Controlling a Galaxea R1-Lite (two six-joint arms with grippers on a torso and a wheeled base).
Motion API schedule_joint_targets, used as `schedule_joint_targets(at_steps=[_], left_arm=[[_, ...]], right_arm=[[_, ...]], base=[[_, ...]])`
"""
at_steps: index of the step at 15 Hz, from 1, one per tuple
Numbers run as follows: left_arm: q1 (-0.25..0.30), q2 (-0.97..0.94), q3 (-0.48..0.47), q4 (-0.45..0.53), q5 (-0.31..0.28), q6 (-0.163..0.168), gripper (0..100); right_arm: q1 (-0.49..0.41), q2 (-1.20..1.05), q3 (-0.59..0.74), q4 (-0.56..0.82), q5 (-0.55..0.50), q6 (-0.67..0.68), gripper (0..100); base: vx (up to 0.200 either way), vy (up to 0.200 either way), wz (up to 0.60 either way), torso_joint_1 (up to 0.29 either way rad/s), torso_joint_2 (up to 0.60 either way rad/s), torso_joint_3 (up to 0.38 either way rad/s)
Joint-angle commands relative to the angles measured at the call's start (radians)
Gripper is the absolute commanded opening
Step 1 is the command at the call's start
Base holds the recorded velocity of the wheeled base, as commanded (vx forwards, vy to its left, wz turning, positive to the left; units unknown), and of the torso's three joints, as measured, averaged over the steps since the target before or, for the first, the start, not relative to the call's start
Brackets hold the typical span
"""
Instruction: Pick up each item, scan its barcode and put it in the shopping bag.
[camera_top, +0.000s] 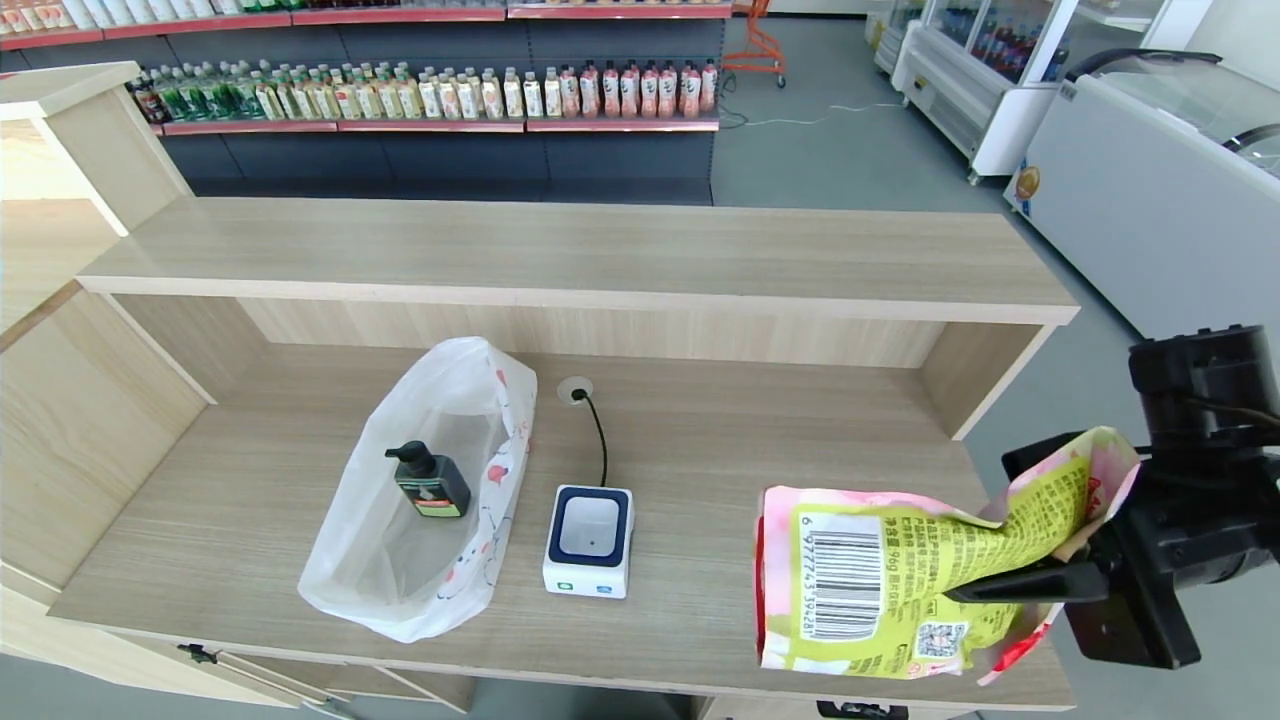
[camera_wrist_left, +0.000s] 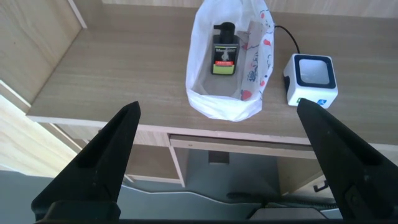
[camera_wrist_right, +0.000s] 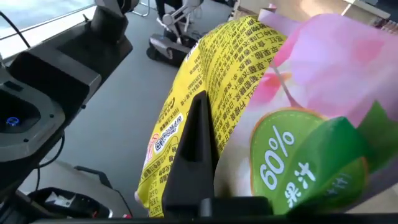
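1. Head view: the right tool (camera_top: 980, 530) is clenched on one snack pouch (camera_top: 870, 590). One black finger lies across the printed face and the other sits behind the crumpled top end.
2. The pouch, yellow-green and pink, hangs above the right front end of the bench (camera_top: 700, 430) with its barcode turned up towards the head camera. It is to the right of the scanner (camera_top: 589, 540) and apart from it.
3. Right wrist view: the same pouch (camera_wrist_right: 249, 74) is seen close up, with one finger (camera_wrist_right: 196, 149) pressed flat against it.
4. Left wrist view: the left tool (camera_wrist_left: 217, 107) is released, its two fingers spread wide with nothing between them. It is on the near side of the bench's front edge.
5. One white shopping bag (camera_top: 350, 560) lies open on the bench, left of the scanner and just beside it; it also appears in the left wrist view (camera_wrist_left: 202, 99).
6. One dark pump bottle (camera_top: 430, 483) lies inside the bag (camera_wrist_left: 224, 53).
7. One scanner (camera_wrist_left: 313, 78), white with a dark-framed window, sits on the bench. Its single black cable (camera_top: 600, 440) runs back to a round port in the bench top.
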Motion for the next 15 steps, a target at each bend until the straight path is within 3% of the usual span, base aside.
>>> schedule_joint_targets(at_steps=[1, 6, 10, 15], left_arm=[[0.001, 0.0, 0.0, 0.0, 0.0, 0.001, 100], [0.001, 0.0, 0.0, 0.0, 0.0, 0.001, 100], [0.001, 0.0, 0.0, 0.0, 0.0, 0.001, 100], [0.001, 0.0, 0.0, 0.0, 0.0, 0.001, 100]], right_arm=[[0.046, -0.029, 0.004, 0.006, -0.004, -0.001, 0], [0.053, -0.069, 0.052, 0.043, -0.026, -0.008, 0], [0.055, -0.044, 0.049, 0.231, -0.064, -0.206, 0], [0.058, -0.04, 0.041, 0.264, -0.086, -0.222, 0]], base=[[0.0, 0.0, 0.0, 0.0, 0.0, 0.0], [0.0, 0.0, 0.0, 0.0, 0.0, 0.0], [0.0, 0.0, 0.0, 0.0, 0.0, 0.0], [0.0, 0.0, 0.0, 0.0, 0.0, 0.0]])
